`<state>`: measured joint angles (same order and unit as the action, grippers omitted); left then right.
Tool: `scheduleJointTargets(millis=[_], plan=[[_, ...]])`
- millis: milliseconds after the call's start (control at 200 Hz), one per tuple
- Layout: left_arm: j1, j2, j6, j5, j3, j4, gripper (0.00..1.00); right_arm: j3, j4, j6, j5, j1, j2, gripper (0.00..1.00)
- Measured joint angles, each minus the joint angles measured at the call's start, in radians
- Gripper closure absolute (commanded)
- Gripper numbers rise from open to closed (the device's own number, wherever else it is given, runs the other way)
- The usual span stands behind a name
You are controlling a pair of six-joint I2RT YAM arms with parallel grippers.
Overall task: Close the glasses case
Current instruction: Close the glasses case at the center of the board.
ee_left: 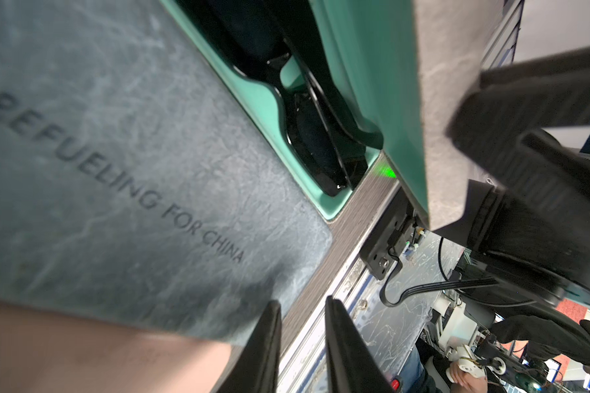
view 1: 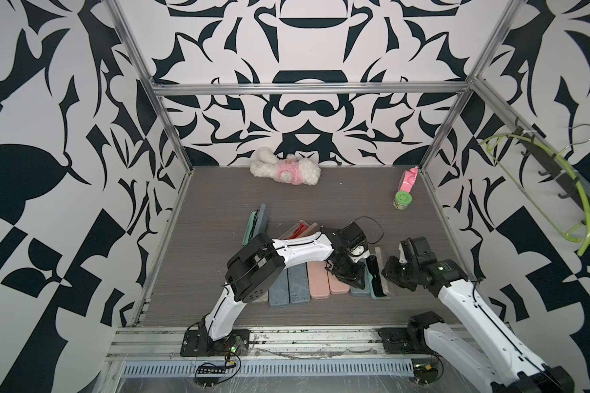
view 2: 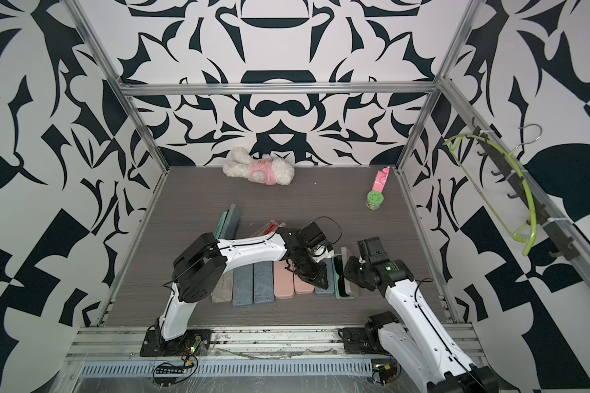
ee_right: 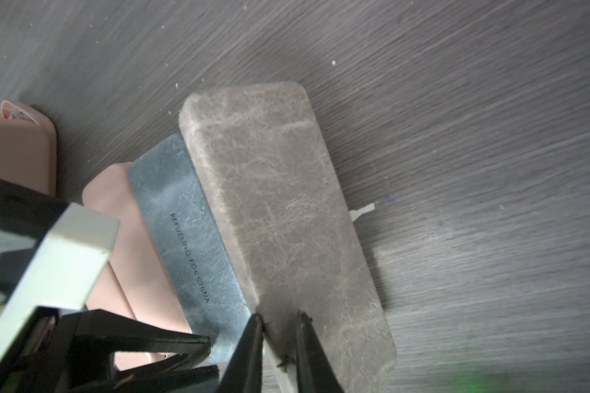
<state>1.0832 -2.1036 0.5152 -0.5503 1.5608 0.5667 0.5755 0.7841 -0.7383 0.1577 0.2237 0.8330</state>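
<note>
The right fingers (ee_right: 249, 350) were against the outer face of the grey-brown suede lid (ee_right: 286, 204) of the open glasses case (view 1: 379, 254), at the bottom of the right wrist view. The lid stood steeply raised, its mint-green lining turned toward the tray, where a pair of black glasses (ee_left: 307, 146) lay folded. The left fingers (ee_left: 346, 347) stood narrowly apart with nothing between them, and the surface showed through the gap. They hung over the end of a closed blue-grey leather-look case (ee_left: 116, 170) stamped "REFUELING FOR CHINA", which lay just beside the open case. I could not tell whether they touched it. In both top views the open case sat right of centre in the lower half of the frame, at the right end of a row of closed cases. Two pale pink cases (view 1: 327, 280) and two more blue-grey ones (view 1: 288, 284) lay side by side to its left. All rested on the dark grey wood-grain surface (view 1: 321, 200). Toward the upper middle lay a white plush toy in a pink outfit (view 1: 285, 167). A small green-lidded jar (view 1: 402, 200) stood at the upper right of the surface.
</note>
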Motion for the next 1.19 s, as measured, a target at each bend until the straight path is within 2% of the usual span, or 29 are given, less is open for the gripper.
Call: scheduleJointTargets(millis=[895,1195], plan=[[0.000,0.000,0.000,-0.008,0.000,0.000,0.73,-0.043,-0.087,-0.019,0.058,0.000,0.026,0.80],[0.000,0.000,0.000,-0.011,0.000,0.000,0.73,-0.079,-0.082,-0.022,0.039,0.000,0.054,0.80]])
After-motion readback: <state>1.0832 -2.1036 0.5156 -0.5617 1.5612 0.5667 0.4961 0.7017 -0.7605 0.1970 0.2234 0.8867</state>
